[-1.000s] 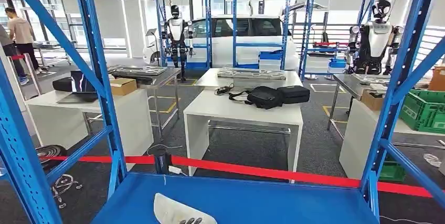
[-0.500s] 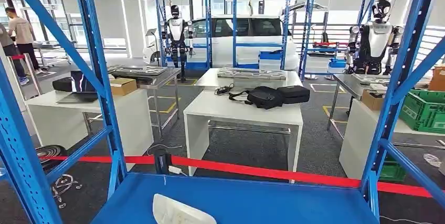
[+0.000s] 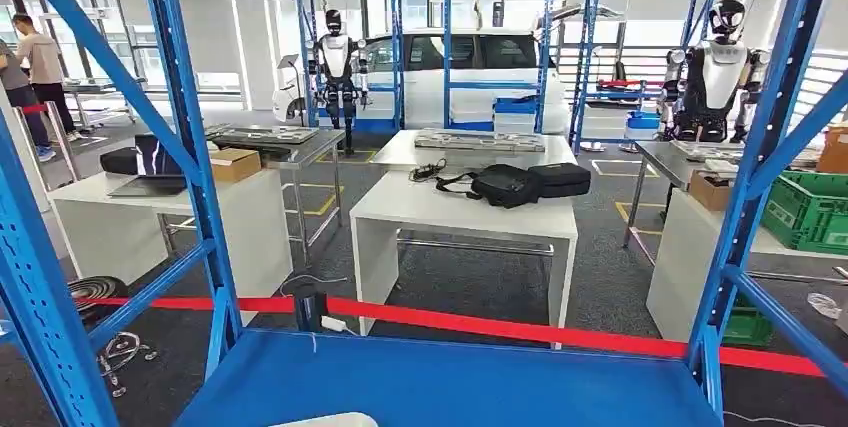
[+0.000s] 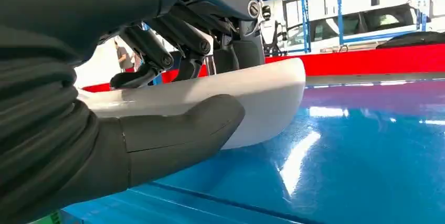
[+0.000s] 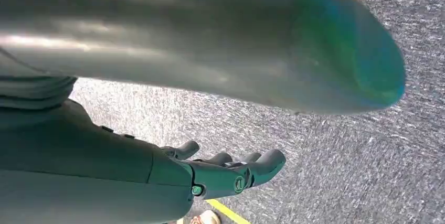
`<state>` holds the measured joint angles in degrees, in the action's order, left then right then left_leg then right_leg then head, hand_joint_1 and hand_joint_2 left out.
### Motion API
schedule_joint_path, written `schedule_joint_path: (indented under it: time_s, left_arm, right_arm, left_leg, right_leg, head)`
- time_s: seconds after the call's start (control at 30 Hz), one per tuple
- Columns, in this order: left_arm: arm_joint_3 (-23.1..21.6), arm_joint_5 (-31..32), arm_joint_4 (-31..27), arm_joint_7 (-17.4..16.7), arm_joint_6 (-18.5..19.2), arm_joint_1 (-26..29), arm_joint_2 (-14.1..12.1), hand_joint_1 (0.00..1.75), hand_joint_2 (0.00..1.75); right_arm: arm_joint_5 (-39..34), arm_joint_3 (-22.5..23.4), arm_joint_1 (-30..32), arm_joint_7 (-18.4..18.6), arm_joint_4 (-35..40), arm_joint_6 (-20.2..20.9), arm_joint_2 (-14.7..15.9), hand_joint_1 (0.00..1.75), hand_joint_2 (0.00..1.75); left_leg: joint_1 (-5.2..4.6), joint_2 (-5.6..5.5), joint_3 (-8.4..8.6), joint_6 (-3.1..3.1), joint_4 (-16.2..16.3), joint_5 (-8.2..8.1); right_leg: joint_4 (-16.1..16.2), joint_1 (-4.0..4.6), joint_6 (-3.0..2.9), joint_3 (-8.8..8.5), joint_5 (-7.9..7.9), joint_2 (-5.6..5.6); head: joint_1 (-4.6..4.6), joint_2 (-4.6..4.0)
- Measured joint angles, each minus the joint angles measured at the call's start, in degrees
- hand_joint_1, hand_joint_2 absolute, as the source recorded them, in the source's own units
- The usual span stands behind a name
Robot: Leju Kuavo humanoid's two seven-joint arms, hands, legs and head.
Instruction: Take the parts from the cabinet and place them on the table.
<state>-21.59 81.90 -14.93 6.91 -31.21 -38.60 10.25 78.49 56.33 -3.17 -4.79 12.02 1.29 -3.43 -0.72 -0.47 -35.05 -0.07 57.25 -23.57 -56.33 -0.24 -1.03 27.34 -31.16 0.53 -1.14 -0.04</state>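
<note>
White moulded part (image 4: 252, 98) sits clamped in the left hand (image 4: 173, 103), thumb under, dark fingers (image 4: 152, 51) over, just above the blue cabinet shelf (image 4: 357, 150); right hand (image 5: 225, 174) hangs, apparently loose and empty.

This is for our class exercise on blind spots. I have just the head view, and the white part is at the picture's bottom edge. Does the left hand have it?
Observer: Yes. In the left wrist view the left hand holds the white part, thumb beneath, fingers above.
Operator: Is it off the shelf?
Observer: Its far end is over the blue shelf; I cannot tell if it touches.
Operator: And the right hand?
Observer: The right hand holds nothing, over grey floor.
</note>
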Motion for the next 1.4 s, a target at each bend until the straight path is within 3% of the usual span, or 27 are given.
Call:
schedule_joint_path:
  time_s: [0.27, 0.4, 0.87, 1.07, 1.4]
  left_arm:
    - [0.90, -3.41, 0.00, 5.64, 0.83, 0.14, 0.00, 1.71, 1.75]
    - [1.60, -4.11, -0.15, 5.68, 0.59, 0.13, 0.11, 1.71, 1.75]
    - [5.29, -8.50, -1.66, 11.43, -4.81, -1.86, 2.86, 1.71, 1.75]
    - [5.57, -8.87, -2.51, 12.78, -4.46, -5.06, 3.80, 1.71, 1.75]
    - [5.57, -8.24, -3.91, 14.30, -0.76, -11.01, 4.55, 1.71, 1.75]
  right_arm:
    - [0.02, 0.00, 0.01, -0.11, 0.00, 0.02, 0.00, 0.00, 0.00]
    - [0.02, 0.00, 0.02, -0.26, 0.00, 0.07, 0.00, 0.00, 0.00]
    - [0.11, 0.00, 0.01, -0.46, 0.00, -0.20, 0.00, 0.00, 0.00]
    - [0.11, 0.02, -0.02, -0.85, 0.00, -0.26, 0.00, 0.00, 0.00]
    - [0.07, 0.37, -0.07, -1.14, 0.00, -0.26, 0.00, 0.00, 0.00]
  left_leg:
    - [0.00, 0.00, 0.00, 0.00, 0.00, 0.00]
    - [0.00, 0.01, 0.00, 0.00, 0.00, 0.00]
    - [0.00, 0.00, 0.00, 0.00, 0.01, 0.00]
    - [0.00, 0.00, 0.00, 0.00, 0.02, 0.01]
    - [0.00, 0.00, 0.00, 0.00, 0.02, 0.01]
  right_leg:
    - [0.00, 0.00, 0.00, 0.00, 0.00, 0.00]
    - [0.00, -0.01, 0.00, 0.01, 0.00, 0.01]
    - [0.00, -0.01, 0.01, 0.01, 0.01, 0.00]
    - [0.00, -0.01, 0.01, 0.00, 0.01, 0.00]
    - [0.00, -0.01, 0.02, 0.00, 0.01, 0.00]
  head:
    - [0.00, 0.00]
    - [0.00, 0.00]
    - [-0.02, 0.00]
    - [0.00, 0.00]
    - [-0.02, 0.00]
